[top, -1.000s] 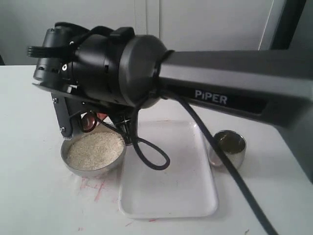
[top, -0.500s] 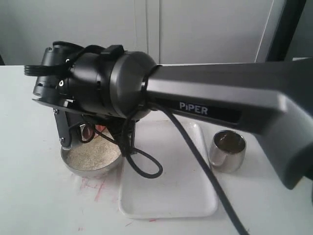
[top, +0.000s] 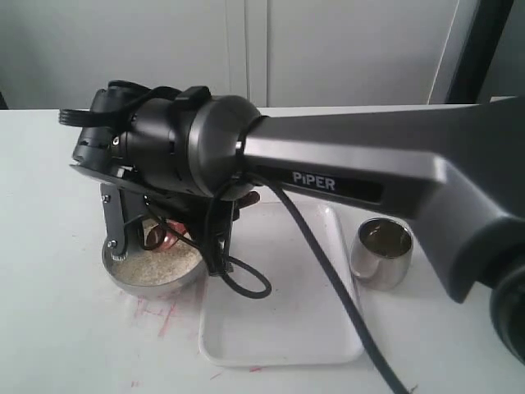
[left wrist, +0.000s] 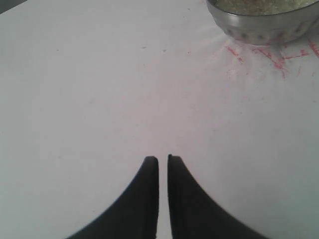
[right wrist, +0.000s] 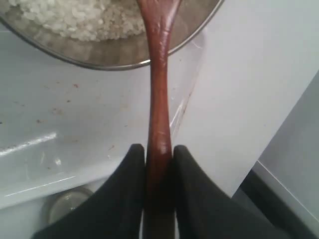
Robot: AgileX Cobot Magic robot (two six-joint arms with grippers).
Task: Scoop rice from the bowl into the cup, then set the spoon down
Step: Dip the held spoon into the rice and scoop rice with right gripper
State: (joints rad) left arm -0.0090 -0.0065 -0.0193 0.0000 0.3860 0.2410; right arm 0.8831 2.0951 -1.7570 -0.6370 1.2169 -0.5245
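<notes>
My right gripper (right wrist: 159, 152) is shut on the handle of the reddish-brown wooden spoon (right wrist: 159, 84). It has reached across to the left and hangs over the steel bowl (top: 123, 277). The spoon's scoop (top: 162, 236) is down at the rice (top: 160, 264), which fills the bowl (right wrist: 117, 60) as a pale mass (right wrist: 75, 20). The steel cup (top: 382, 253) stands upright far to the right, beyond the tray. My left gripper (left wrist: 163, 160) is shut with nothing in it, low over bare table, and the bowl (left wrist: 264, 27) is some way ahead of it.
A white rectangular tray (top: 283, 316) lies between the bowl and the cup. The right arm's black cable (top: 328, 279) hangs over the tray. Red pen marks (top: 160, 316) are on the table in front of the bowl.
The right wrist has dropped toward the bowl and shifted slightly right, bringing the spoon down to the rice. The cup, tray and bowl have not moved.
</notes>
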